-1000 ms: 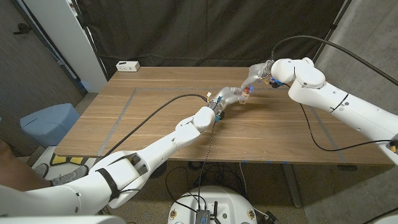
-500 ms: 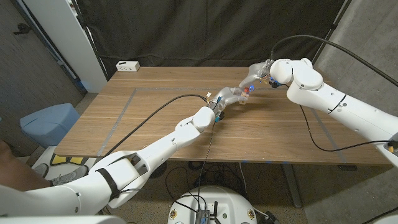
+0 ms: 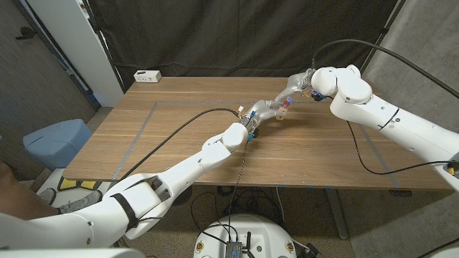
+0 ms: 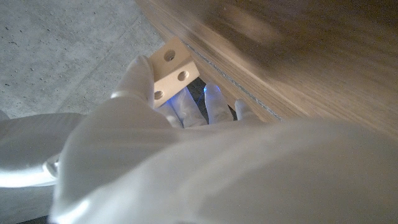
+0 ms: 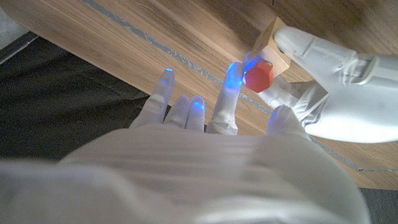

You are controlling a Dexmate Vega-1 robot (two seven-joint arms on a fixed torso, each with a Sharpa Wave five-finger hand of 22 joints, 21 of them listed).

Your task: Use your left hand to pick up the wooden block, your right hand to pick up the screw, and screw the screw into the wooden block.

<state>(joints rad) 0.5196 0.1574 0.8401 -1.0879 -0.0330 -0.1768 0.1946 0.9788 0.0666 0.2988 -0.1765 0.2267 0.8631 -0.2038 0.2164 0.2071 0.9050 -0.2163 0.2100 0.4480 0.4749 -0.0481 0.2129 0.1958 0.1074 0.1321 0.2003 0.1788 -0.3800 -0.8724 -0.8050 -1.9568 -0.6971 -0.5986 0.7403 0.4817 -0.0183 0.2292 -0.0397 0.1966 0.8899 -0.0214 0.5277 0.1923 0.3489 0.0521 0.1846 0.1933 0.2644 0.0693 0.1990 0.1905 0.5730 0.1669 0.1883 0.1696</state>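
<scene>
1. The left hand (image 3: 267,110) grips the wooden block (image 4: 172,70). The left wrist view shows a thumb and fingers closed around the pale block, with round holes in its visible faces.
2. The right hand (image 3: 292,86) meets the left hand above the table (image 3: 172,136). The right wrist view shows one fingertip at the red-headed screw (image 5: 258,75) and the thumb apart from it; the remaining fingers are spread.
3. The screw head sits against one face of the wooden block in the right wrist view. Whether the shank is inside a hole cannot be told.
4. In the head view the block is just visible at the left hand's fingertips, and the screw appears only as a small red spot (image 3: 285,102) between the two hands. The wrist views supply the grip detail.
5. A black cable (image 3: 172,132) runs from the left hand across the table toward its near edge.
6. A white power strip (image 3: 148,75) lies at the far left corner of the table, well apart from the block.
7. A blue bin (image 3: 54,142) stands beside the table's left edge.
</scene>
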